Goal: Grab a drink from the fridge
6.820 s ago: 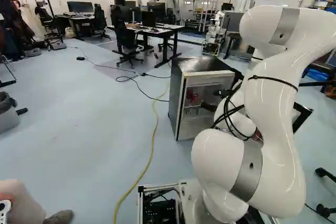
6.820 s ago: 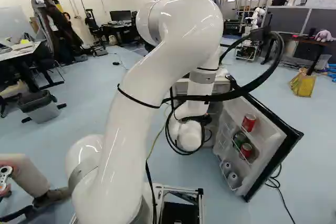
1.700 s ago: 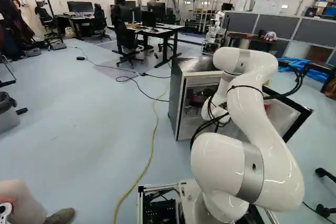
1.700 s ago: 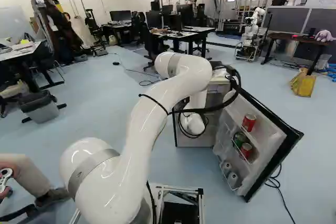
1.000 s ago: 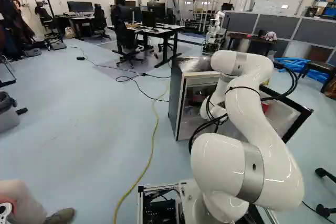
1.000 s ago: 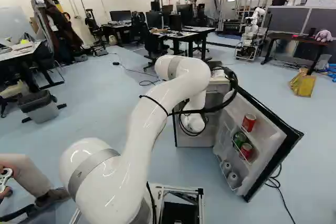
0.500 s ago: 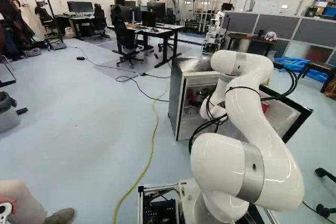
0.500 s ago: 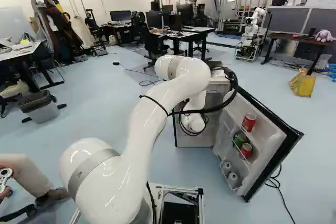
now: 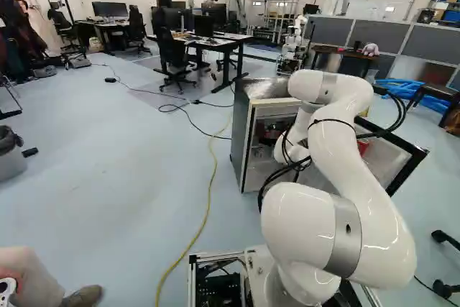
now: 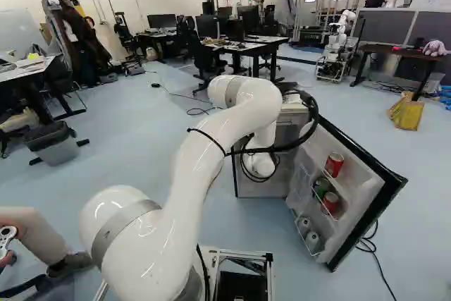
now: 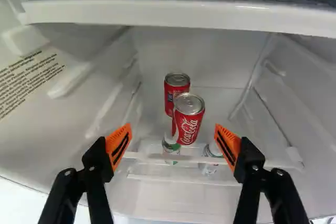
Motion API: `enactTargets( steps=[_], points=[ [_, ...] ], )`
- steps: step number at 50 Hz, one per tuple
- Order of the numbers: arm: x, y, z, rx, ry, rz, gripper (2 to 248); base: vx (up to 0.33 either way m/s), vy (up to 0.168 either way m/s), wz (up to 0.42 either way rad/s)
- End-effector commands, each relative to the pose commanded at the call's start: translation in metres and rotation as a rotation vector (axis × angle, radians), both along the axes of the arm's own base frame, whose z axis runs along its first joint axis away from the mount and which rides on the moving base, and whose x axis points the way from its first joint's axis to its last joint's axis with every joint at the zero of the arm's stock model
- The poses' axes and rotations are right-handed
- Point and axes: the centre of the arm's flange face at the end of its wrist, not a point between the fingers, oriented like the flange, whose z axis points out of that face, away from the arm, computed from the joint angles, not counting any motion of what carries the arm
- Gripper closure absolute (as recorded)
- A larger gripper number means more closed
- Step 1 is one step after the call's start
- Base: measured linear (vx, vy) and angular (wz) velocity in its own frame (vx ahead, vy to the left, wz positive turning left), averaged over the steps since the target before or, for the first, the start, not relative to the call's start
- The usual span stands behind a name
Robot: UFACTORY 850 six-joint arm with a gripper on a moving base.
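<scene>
One red can [image 11: 188, 120] stands upright ahead of the gripper [image 11: 172, 127], lined up with the space between its fingers, and a second can [image 11: 176, 90], also red, stands just behind it; whether the two touch I can't tell. The big change came over the last several seconds: the arm [image 9: 359, 177], which stood tall over the right half of the left base view, has folded lower and reached to the mouth of the fridge [image 9: 243, 141]. Since a second ago it has hardly shifted, and the base hasn't moved. The claw is spread wide, an orange pad [image 11: 118, 146] on either side, and it has hold of nothing. The door [image 10: 363, 188], at the right of the right base view, is swung out clear of the reach, and its drinks [image 10: 334, 164] sit as they did. For the task, that likely means the approach is mostly done and the grab is still to come. Next, I'd judge, is a straight push inward until the pads flank the front can, then a squeeze. Drifting sideways could tip it or knock the one behind.
</scene>
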Motion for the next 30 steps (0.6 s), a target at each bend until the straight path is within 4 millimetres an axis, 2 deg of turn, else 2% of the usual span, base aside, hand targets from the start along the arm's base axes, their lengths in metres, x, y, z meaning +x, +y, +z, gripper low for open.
enactTargets(
  steps=[30],
  points=[
    [0.023,-0.002,-0.008,-0.02,-0.022,0.015,34,0.0,0.0,0.0]
  ],
)
